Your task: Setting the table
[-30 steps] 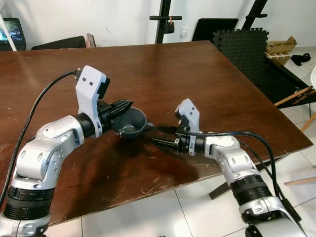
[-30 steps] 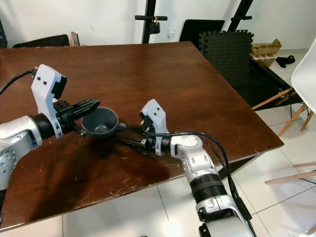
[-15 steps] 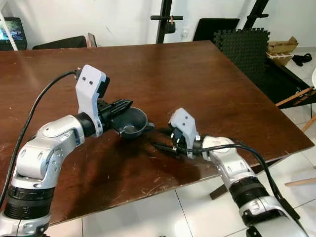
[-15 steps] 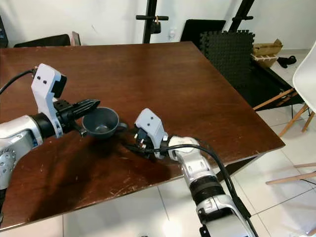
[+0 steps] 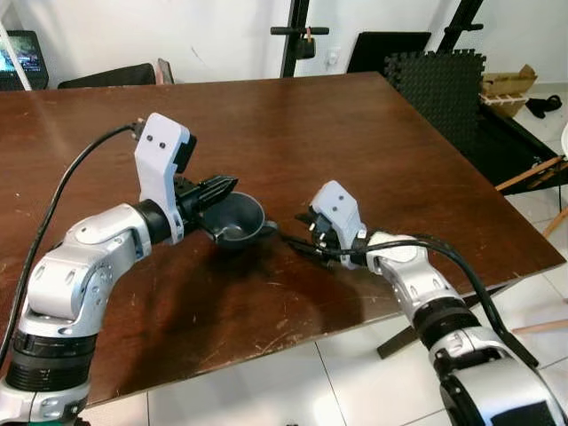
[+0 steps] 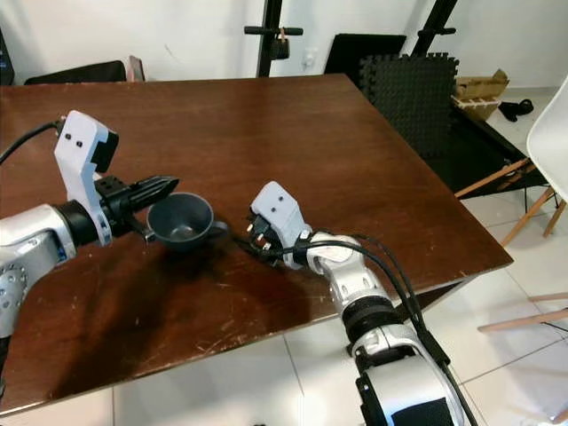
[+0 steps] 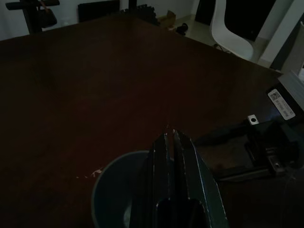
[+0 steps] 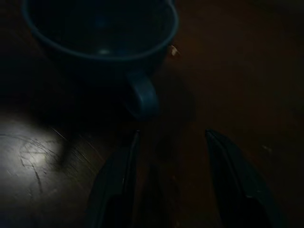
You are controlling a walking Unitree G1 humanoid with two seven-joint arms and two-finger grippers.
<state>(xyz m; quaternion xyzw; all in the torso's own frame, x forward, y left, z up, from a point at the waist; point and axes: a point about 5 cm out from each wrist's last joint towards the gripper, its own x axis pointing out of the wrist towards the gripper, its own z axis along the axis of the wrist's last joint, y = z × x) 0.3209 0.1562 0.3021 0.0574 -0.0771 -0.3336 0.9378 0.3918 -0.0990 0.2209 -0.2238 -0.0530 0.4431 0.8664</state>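
Observation:
A dark grey-blue cup (image 5: 240,222) sits near the middle of the brown wooden table (image 5: 355,133), its handle (image 8: 142,97) pointing to my right. My left gripper (image 5: 229,185) reaches in from the left and is shut on nothing, just above the cup's left rim; in the left wrist view its fingers (image 7: 170,142) lie pressed together over the cup (image 7: 111,194). My right gripper (image 5: 293,241) lies low over the table just right of the handle and points at it. It is open, and its fingers (image 8: 121,171) stop short of the handle without touching.
The table's front edge (image 5: 266,351) runs close under both arms, with white floor tiles below. Black foam mats (image 5: 439,80) and a cardboard box (image 5: 506,89) lie beyond the right corner. A white chair (image 6: 550,133) stands at the right. A black stand (image 5: 297,35) rises behind the table.
My right gripper has swung up and drawn back a little to my right, from a spot lower and nearer the table's front. The left gripper and the cup have stayed put.

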